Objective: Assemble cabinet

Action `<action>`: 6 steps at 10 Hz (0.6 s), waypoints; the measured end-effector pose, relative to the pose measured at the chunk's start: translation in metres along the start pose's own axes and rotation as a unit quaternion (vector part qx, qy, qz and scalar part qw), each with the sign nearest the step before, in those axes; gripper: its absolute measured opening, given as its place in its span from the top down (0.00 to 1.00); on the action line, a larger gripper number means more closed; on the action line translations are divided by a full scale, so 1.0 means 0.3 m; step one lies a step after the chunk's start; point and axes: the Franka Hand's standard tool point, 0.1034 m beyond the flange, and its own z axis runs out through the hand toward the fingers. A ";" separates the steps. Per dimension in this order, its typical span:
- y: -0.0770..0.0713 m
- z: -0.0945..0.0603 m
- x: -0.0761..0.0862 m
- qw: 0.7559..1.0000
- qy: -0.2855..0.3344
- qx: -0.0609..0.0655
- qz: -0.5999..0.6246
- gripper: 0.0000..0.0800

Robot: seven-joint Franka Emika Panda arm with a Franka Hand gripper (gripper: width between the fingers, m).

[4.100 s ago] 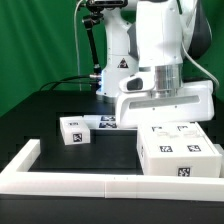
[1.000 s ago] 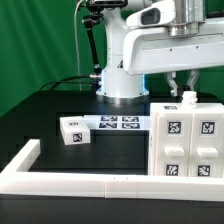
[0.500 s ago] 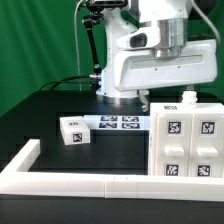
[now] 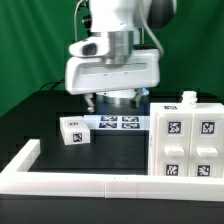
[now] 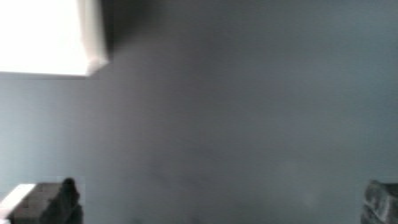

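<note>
The cabinet [image 4: 186, 140], a large white box with square tags on its front, stands upright at the exterior view's right, with a small white knob on its top. A small white tagged block [image 4: 72, 130] lies on the black table at the left. My gripper [image 4: 115, 100] hangs open and empty above the marker board [image 4: 116, 123], between the block and the cabinet and touching neither. In the wrist view the gripper [image 5: 214, 205] shows only its dark fingertips [image 5: 45, 203] far apart over bare dark table.
A long low white wall [image 4: 90, 181] runs along the front and turns back at the left. The robot base [image 4: 120, 70] stands behind the marker board. A plain white patch [image 5: 45, 35] fills one corner of the wrist view; I cannot tell what it is.
The arm has swung from above the cabinet toward the exterior view's left and come higher. The cabinet, lying low under the gripper 4 s ago, has stood upright for the last second.
</note>
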 end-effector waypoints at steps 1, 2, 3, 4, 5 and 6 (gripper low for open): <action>0.028 -0.002 -0.011 1.000 -0.001 -0.001 0.010 0.00; 0.011 -0.001 -0.003 1.000 -0.001 0.000 0.003 0.00; 0.009 -0.001 -0.003 1.000 -0.001 0.000 0.001 0.00; 0.010 -0.001 -0.003 1.000 -0.001 0.000 0.002 0.00; 0.010 -0.001 -0.003 1.000 -0.001 0.000 0.002 0.00; 0.010 -0.001 -0.003 1.000 -0.001 0.000 0.002 0.00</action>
